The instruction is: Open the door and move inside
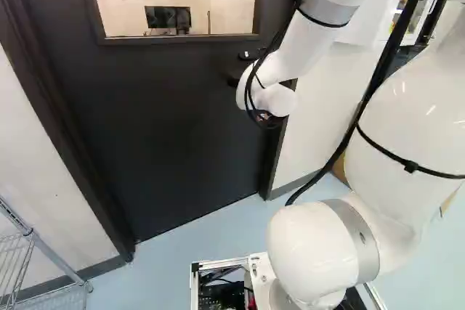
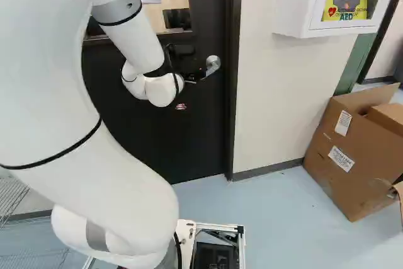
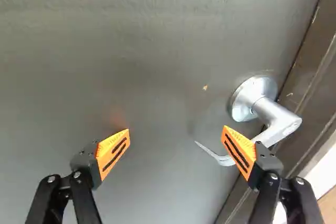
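My black gripper (image 2: 184, 61) is partly hidden by the wrist in the right base view, close to the door (image 2: 189, 124) and beside its silver handle (image 2: 213, 64). In the wrist view, the gripper (image 3: 177, 152) stands open, its orange pads wide apart. The lever handle (image 3: 278, 123) bends behind one finger, and its curved tip reaches into the space ahead between the fingers. Whether that finger touches the lever, I cannot tell. The dark door (image 1: 167, 128) stands closed in its frame, with a window in its upper part.
The door frame (image 1: 65, 121) borders the door. A wire rack (image 1: 16, 259) stands at the lower left of the left base view. Right of the door in the right base view are a white wall cabinet (image 2: 299, 4) and a cardboard box (image 2: 340, 155) on the floor.
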Tool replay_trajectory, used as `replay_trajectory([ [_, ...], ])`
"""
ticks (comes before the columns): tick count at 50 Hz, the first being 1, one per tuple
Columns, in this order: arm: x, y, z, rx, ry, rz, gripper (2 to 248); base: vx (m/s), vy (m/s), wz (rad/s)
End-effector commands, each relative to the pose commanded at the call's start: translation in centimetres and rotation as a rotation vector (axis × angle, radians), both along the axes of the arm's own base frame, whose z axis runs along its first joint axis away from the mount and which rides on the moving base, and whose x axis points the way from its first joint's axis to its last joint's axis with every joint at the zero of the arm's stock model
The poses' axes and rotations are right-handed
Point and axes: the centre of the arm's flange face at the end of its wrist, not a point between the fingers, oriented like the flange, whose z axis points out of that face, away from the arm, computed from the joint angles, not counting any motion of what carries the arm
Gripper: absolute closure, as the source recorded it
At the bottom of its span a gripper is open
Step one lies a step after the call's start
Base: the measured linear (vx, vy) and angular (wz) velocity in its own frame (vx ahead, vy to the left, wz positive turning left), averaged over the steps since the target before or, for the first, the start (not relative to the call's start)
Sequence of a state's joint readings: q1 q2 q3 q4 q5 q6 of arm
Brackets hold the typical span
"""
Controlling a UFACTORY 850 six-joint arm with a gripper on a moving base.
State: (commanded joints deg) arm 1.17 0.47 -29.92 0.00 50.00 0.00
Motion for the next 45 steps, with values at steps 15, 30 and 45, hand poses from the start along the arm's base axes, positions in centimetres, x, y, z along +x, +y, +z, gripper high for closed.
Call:
replay_trajectory([
  [15,0.1,0.0,-1.5,-0.001,0.036,0.0,3,0.0,0.0,0.0],
  [30,0.3,0.0,-3.1,-0.001,0.071,0.0,3,0.0,0.0,0.0],
  [45,0.4,0.0,-4.6,-0.002,0.107,0.0,3,0.0,0.0,0.0],
])
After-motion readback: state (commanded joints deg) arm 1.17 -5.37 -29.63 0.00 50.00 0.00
